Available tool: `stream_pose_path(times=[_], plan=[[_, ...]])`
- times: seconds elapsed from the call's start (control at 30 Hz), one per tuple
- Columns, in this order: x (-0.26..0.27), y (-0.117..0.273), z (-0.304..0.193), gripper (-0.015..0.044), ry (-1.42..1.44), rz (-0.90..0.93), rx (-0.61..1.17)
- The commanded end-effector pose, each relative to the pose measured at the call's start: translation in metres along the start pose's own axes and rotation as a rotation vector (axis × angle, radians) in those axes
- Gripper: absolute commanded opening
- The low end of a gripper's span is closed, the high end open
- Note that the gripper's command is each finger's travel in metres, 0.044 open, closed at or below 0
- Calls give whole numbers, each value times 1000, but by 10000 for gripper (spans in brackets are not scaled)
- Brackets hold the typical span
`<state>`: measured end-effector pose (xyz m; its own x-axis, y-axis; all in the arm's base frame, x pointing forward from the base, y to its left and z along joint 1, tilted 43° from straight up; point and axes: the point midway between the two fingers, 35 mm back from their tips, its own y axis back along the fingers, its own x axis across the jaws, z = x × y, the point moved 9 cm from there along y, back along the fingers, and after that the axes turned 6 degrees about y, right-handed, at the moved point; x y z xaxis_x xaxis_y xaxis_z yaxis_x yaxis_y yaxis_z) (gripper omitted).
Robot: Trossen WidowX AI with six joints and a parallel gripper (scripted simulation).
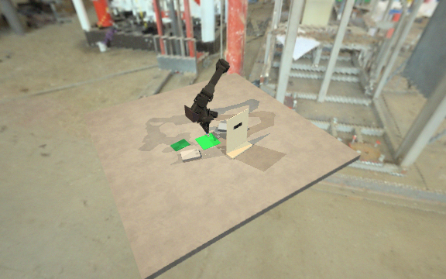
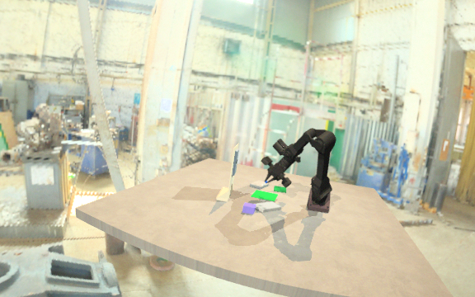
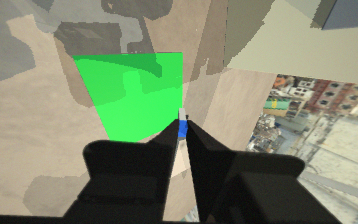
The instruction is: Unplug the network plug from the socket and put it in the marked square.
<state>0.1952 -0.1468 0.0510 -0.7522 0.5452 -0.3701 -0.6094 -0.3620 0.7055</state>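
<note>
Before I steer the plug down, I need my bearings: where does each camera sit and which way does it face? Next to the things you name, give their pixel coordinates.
Top: high above the table (image 1: 161,217), looking down at a slant; arm (image 1: 209,91) and claw (image 1: 207,133) show.
Exterior: off the table's side (image 2: 345,247), looking across it; whole arm (image 2: 323,165), base included.
Wrist: on the arm, facing past the claw (image 3: 182,129) and blue plug (image 3: 182,128); only the claw shows.
Top and exterior share the upright panel (image 1: 237,136) (image 2: 232,173).
</note>
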Motion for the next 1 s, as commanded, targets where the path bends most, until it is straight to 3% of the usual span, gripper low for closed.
stream_pose_path(times=[0.0,0.97], plan=[[5,-6,0,0,-13,7,-2],[29,-36,4,0,-14,6,-6]])
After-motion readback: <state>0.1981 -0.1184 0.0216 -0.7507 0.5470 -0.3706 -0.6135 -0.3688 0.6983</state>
